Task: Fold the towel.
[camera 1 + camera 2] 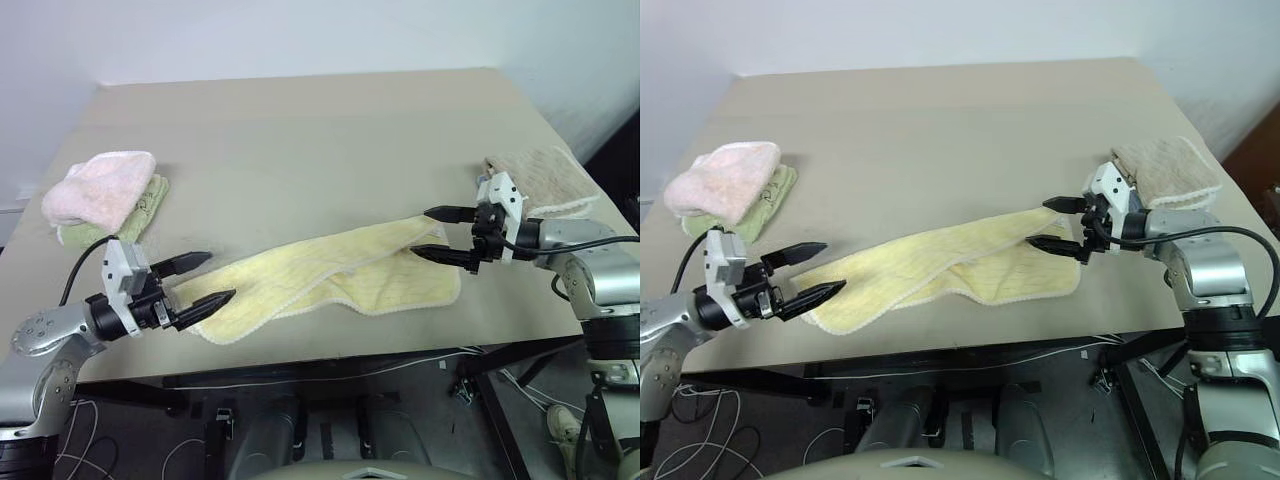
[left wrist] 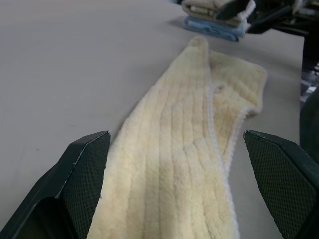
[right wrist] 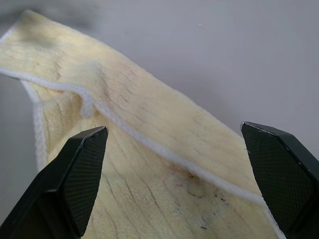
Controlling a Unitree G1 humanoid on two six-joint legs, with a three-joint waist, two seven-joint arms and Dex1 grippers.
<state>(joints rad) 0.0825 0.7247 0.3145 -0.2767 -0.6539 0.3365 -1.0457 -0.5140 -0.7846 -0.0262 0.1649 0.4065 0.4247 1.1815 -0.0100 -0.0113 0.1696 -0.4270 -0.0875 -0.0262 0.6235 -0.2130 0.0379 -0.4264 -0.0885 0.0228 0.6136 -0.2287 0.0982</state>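
1. Here, one pale yellow towel point(image 1: 330, 270) lies on the table point(image 1: 300, 130), partly folded lengthwise into a long band running diagonally from near the left front edge toward the right side; whitish trim runs along its edges.
2. Two end effectors. Left end effector point(image 1: 198, 279) sits at the towel's left end, fingers spread wide, holding nothing, one finger above the cloth end and one beside it.
3. Right end effector point(image 1: 438, 234) sits at the towel's right end, fingers also spread wide, holding nothing.
4. Other towels: one pink fluffy towel point(image 1: 98, 185) stacked on one greenish towel point(image 1: 150, 200) at the table's left edge; one beige waffle towel point(image 1: 540, 175) at the right edge, just behind the right wrist.
5. Left wrist view shows the band's folded layers and trim running lengthwise between its fingers point(image 2: 84, 169), plus a blue layer point(image 2: 212, 28) under the beige towel at the far end; the head views hide most of that layer.
6. Right wrist view shows the trim line point(image 3: 149, 144) crossing the cloth between its fingers point(image 3: 82, 169), with small dark specks on the cloth.
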